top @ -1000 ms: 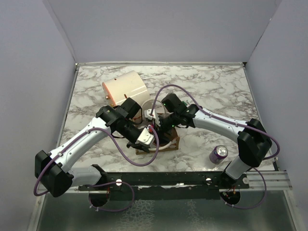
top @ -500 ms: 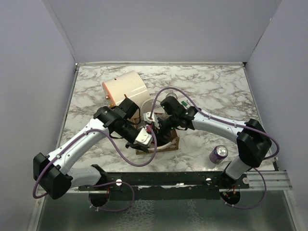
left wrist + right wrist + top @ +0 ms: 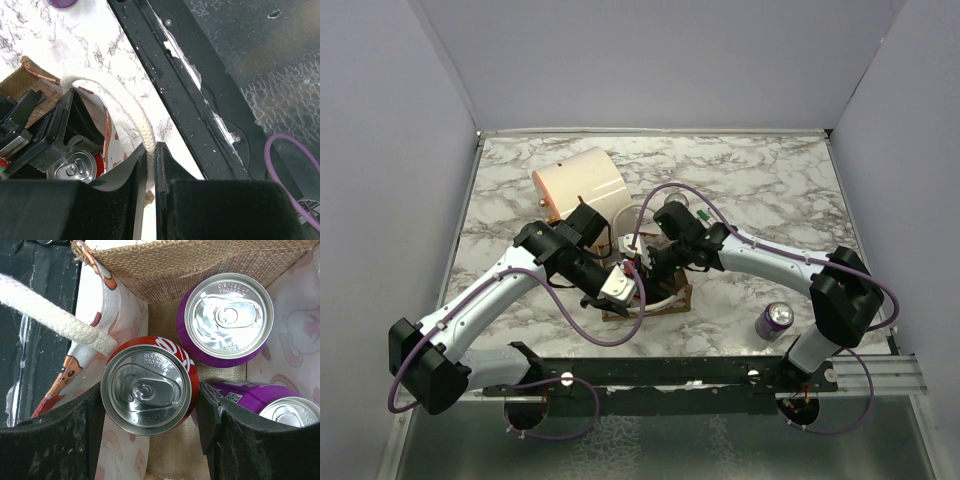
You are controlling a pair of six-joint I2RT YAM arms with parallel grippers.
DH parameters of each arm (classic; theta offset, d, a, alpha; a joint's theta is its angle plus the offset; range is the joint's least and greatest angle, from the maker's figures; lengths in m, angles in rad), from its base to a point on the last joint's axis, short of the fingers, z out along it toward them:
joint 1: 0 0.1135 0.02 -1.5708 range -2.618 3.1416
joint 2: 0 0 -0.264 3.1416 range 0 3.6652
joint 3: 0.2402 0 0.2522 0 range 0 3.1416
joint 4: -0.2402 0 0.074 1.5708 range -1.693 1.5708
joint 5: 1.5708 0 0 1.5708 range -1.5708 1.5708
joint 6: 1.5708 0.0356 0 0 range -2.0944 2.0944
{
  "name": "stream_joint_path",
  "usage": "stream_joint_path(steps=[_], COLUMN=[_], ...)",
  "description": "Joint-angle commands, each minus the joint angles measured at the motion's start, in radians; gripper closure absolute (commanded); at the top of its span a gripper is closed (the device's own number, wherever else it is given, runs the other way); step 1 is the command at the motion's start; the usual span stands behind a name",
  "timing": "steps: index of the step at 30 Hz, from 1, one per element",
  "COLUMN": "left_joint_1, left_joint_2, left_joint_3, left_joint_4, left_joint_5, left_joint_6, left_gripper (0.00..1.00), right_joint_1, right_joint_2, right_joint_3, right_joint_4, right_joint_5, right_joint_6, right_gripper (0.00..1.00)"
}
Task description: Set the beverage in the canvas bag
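The canvas bag (image 3: 672, 297) stands between both arms near the front; its tan burlap inside shows in the right wrist view (image 3: 200, 265). My right gripper (image 3: 151, 400) reaches down into the bag, its fingers on either side of an upright red beverage can (image 3: 147, 387), shut on it. One purple can stands and another lies on its side in the bag beside it. My left gripper (image 3: 151, 150) is shut on the bag's white rope handle (image 3: 135, 112), holding it up. The red can (image 3: 75, 167) also shows in the left wrist view.
Another purple can (image 3: 774, 320) stands on the marble table to the right of the bag. A large cream cylinder (image 3: 582, 185) lies behind the left arm. The black base rail (image 3: 700, 372) runs along the front edge.
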Motion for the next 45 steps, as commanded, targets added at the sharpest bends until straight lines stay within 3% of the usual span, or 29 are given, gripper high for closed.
stream_joint_path(steps=[1,45], left_joint_1=[0.005,0.022], left_joint_2=[-0.02,-0.023], left_joint_3=[-0.003,0.003], left_joint_4=[-0.011,-0.036], left_joint_5=[0.04,0.036], left_joint_6=[0.028,0.055], left_gripper=[0.88,0.87], right_joint_1=[0.015,0.013], right_joint_2=[0.012,-0.022], right_joint_3=[0.01,0.069], right_joint_4=[0.005,-0.061], right_joint_5=[-0.041,-0.09], right_joint_6=[0.003,-0.004], right_gripper=[0.42,0.13])
